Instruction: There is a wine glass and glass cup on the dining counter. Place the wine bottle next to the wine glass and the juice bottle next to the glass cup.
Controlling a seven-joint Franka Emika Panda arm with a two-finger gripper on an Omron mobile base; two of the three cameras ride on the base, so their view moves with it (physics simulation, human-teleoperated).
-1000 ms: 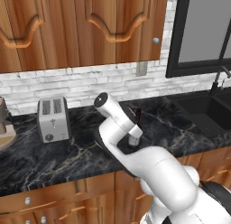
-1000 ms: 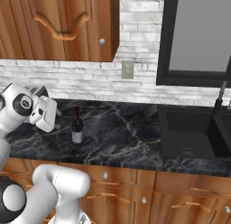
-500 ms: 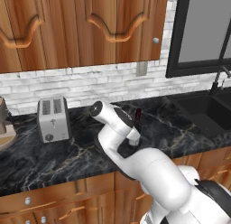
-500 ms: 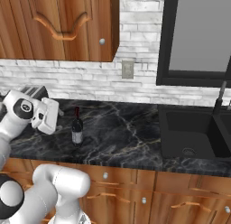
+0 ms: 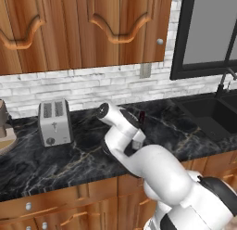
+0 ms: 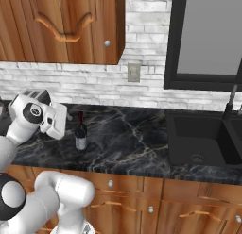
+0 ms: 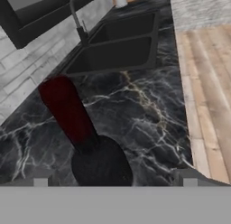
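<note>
Wine bottle (image 6: 81,131), slim dark glass with red-capped neck, upright on black veined marble worktop (image 6: 127,138), frame centre-left. Claw (image 6: 65,122) beside its neck, jaws apart, bracketing for likely grasp. Nothing held.

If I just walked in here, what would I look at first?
Probably the slim dark wine bottle standing upright on the black white-veined counter, with the white robot arm's open gripper right beside its neck, one grey fingertip on each side in the hand view. After that, the silver two-slot toaster at the counter's left end by the brick wall, and the black sink off to the right.
</note>
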